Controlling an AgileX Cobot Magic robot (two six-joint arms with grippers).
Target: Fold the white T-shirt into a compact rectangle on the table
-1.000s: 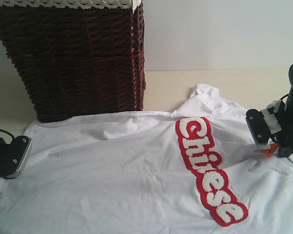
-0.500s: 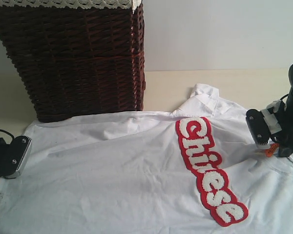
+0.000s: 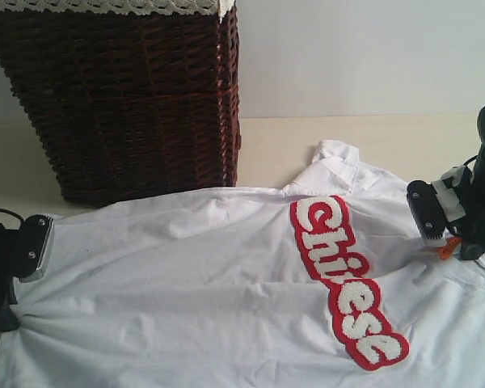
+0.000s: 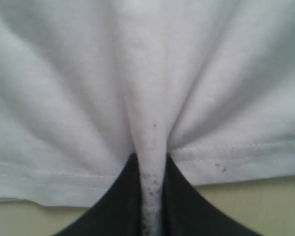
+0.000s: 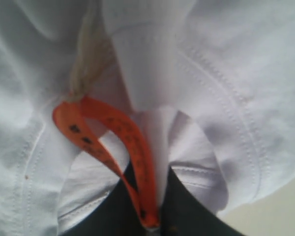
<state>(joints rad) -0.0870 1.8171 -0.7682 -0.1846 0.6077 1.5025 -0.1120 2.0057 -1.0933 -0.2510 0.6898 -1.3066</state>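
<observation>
1. Exterior view: the white T-shirt [image 3: 226,291] lies spread on the table [image 3: 283,149]. The dark wicker basket [image 3: 129,105] stands just behind it and could snag a lifted edge.
2. Left wrist view: the left gripper [image 4: 151,201] is clamped on 1 thin pleat of the hem [image 4: 246,150], which may slip.
3. Right wrist view: the right gripper [image 5: 155,209] pinches the collar [image 5: 226,103] together with the orange tag [image 5: 108,135], so the grip could tear loose.

Spread wrinkled, print up, on pale cream table [image 3: 388,137]: white T-shirt [image 3: 186,283]. Fuzzy "Chinese" lettering [image 3: 343,279], red-outlined, running diagonally. Hem gathered into narrow pleat at table's left side. Orange neck tag [image 5: 76,129] looped.
</observation>
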